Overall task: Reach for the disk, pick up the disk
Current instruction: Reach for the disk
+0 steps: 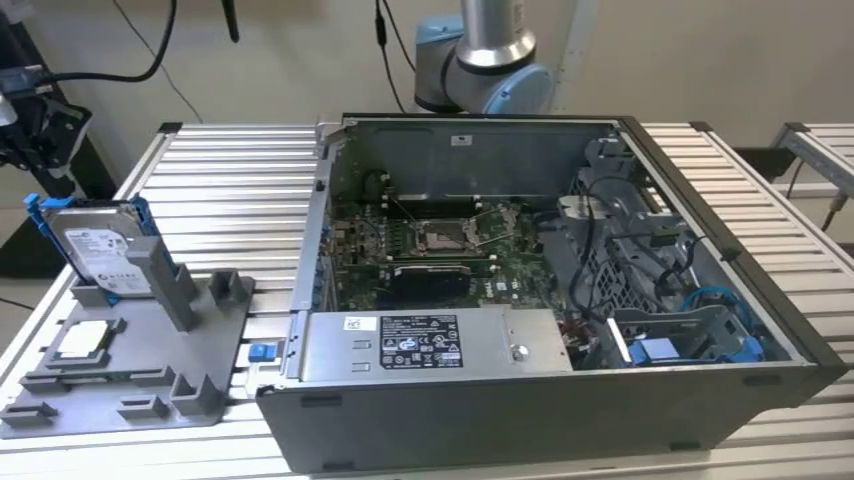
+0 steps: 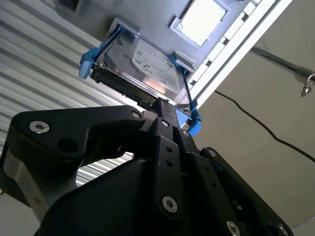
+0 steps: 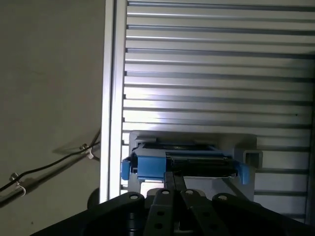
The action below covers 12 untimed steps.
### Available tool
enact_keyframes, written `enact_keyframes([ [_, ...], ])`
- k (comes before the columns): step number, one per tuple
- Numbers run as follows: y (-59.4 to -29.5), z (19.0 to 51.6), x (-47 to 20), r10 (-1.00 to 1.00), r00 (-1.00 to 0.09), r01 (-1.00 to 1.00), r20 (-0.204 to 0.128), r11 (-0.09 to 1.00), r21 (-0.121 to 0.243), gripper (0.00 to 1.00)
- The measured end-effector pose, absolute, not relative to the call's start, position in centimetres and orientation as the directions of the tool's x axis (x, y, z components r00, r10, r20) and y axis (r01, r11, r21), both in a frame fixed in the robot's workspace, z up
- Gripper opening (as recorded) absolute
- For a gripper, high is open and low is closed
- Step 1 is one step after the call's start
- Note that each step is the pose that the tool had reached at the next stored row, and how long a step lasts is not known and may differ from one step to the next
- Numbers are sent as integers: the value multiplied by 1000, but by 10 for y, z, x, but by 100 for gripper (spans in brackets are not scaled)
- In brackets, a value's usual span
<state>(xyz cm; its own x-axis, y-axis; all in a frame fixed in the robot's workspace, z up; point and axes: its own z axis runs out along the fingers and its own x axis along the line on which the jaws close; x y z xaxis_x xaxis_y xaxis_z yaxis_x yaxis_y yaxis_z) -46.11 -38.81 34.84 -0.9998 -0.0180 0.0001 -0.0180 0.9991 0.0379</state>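
The disk [image 1: 100, 240] stands upright on its edge in a slot of the grey fixture [image 1: 147, 385], at the exterior view's left. It is silver-grey with a white label and blue side rails. In both wrist views I look along my black gripper [image 3: 174, 176] onto the disk's upper edge [image 3: 192, 164], and in the second also onto its labelled face [image 2: 147, 69]. My gripper [image 2: 161, 104] hangs just above that edge. Its two fingers lie close together, shut on nothing. The disk sits in its slot.
A small square silver chip [image 1: 83, 340] lies on the same fixture, in front of the disk. The open computer case [image 1: 534, 300] takes up the middle and right of the ribbed metal table [image 1: 227, 190]. A cable [image 3: 44, 169] runs past the table's edge.
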Motion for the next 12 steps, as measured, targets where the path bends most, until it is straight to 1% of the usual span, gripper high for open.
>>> enact_keyframes([
  [12,-388,348,-463,-18,-1000,-18,0,999,38,0],
])
